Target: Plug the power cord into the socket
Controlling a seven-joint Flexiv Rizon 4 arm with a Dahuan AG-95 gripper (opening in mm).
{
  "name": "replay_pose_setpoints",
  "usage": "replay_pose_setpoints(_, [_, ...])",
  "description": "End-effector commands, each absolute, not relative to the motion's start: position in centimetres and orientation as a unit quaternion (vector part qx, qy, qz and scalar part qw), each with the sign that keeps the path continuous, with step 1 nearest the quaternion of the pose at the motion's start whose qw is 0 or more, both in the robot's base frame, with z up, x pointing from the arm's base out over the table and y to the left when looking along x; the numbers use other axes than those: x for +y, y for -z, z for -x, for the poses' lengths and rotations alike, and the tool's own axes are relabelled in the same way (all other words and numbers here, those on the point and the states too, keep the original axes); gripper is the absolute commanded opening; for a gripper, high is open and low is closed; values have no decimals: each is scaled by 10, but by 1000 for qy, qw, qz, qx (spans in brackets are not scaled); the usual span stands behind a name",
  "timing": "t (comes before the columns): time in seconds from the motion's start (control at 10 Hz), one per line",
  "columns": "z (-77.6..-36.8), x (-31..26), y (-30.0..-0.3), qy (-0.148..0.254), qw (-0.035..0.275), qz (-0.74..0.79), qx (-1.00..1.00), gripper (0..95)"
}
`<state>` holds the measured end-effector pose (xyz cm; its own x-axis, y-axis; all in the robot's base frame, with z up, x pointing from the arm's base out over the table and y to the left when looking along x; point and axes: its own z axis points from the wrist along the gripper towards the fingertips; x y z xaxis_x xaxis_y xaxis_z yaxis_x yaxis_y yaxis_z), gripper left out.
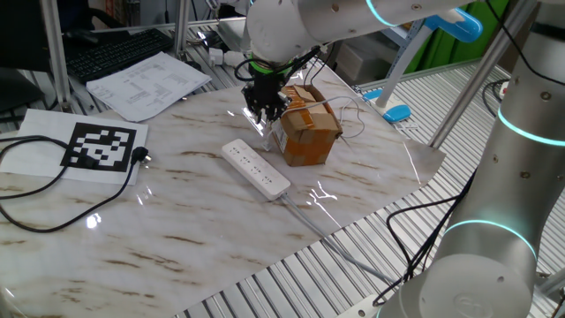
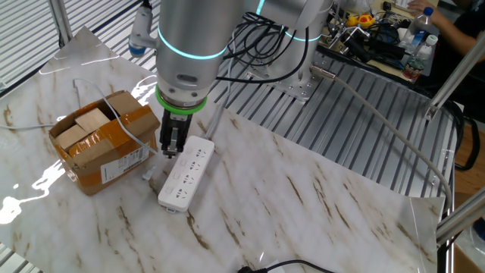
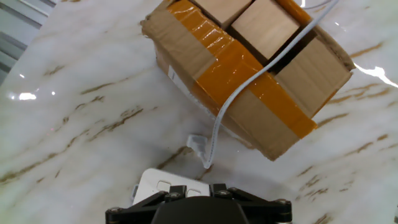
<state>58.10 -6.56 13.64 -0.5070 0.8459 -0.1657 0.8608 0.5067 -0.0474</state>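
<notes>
The socket, a long white power strip (image 1: 256,168), lies flat on the marble table, also in the other fixed view (image 2: 186,171) and at the bottom of the hand view (image 3: 165,183). A thin white power cord (image 3: 249,81) runs over a taped cardboard box (image 3: 267,106). Its small white plug end (image 3: 198,144) lies on the table between the box and the strip. My gripper (image 1: 265,113) (image 2: 170,150) hangs well above the strip's far end, beside the box. Its fingers stand close together and hold nothing.
The cardboard box (image 1: 309,132) stands right next to the strip. A black cable with a black plug (image 1: 141,157) lies by a printed marker sheet (image 1: 101,146) at the left. Papers (image 1: 146,84) lie at the back. The strip's own white cable (image 1: 305,212) runs toward the table's edge.
</notes>
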Motion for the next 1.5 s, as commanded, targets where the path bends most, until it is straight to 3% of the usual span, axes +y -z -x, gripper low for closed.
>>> replay_pose_setpoints(0.1, [-580,-66,-136,61,63,-497,863,190])
replay_pose_setpoints(0.4, [-580,-66,-136,60,81,-501,859,190])
replay_pose_setpoints(0.5, [-580,-66,-136,63,88,-508,854,380])
replay_pose_setpoints(0.8, [-580,-66,-136,73,106,-553,823,380])
replay_pose_setpoints(1.5, [-572,-83,-143,72,101,-600,791,380])
